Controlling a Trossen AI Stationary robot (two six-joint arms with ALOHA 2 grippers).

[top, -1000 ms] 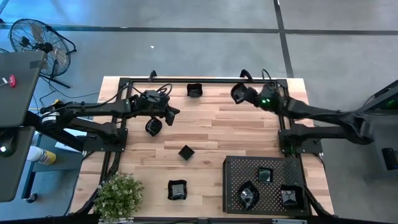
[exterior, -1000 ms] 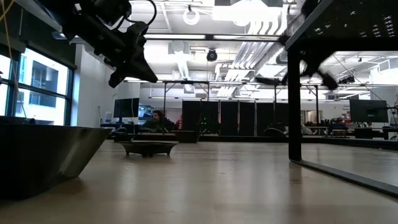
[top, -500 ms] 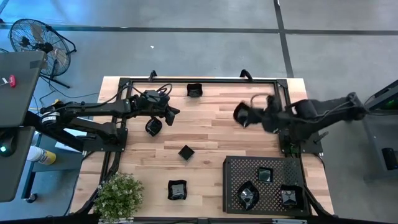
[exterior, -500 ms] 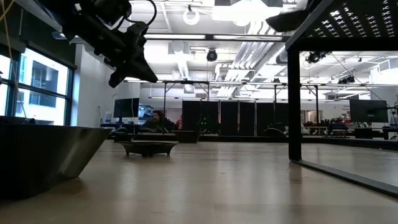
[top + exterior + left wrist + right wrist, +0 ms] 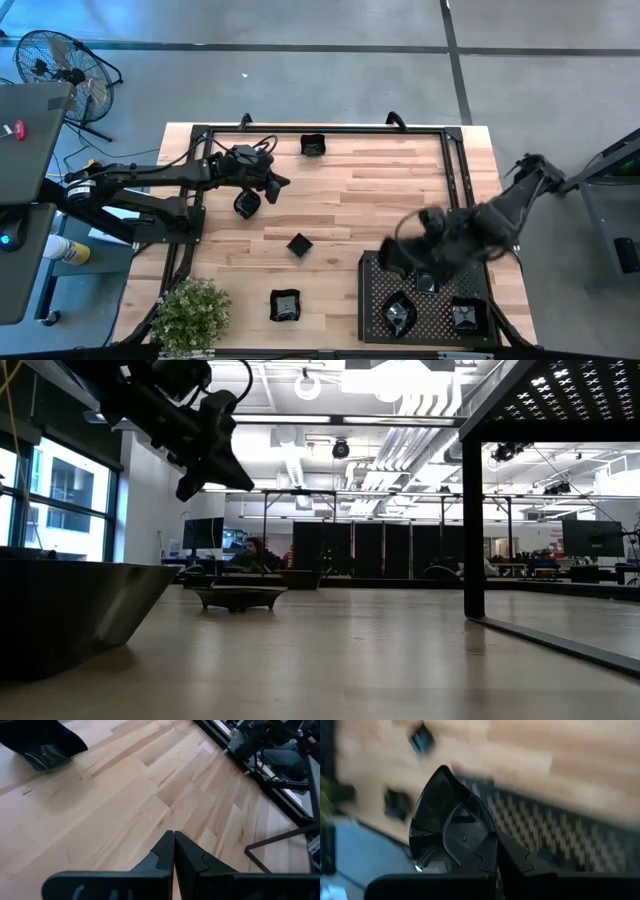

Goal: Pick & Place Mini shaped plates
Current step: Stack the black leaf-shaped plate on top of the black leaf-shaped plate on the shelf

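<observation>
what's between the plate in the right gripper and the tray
Nothing visible. The right gripper, shut on a plate, is over the tray's left end; three plates lie on the tray.

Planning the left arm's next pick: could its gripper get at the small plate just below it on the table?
Probably yes. The left gripper is shut and empty, the small plate lies right beside it on bare wood, with nothing between them.
</observation>
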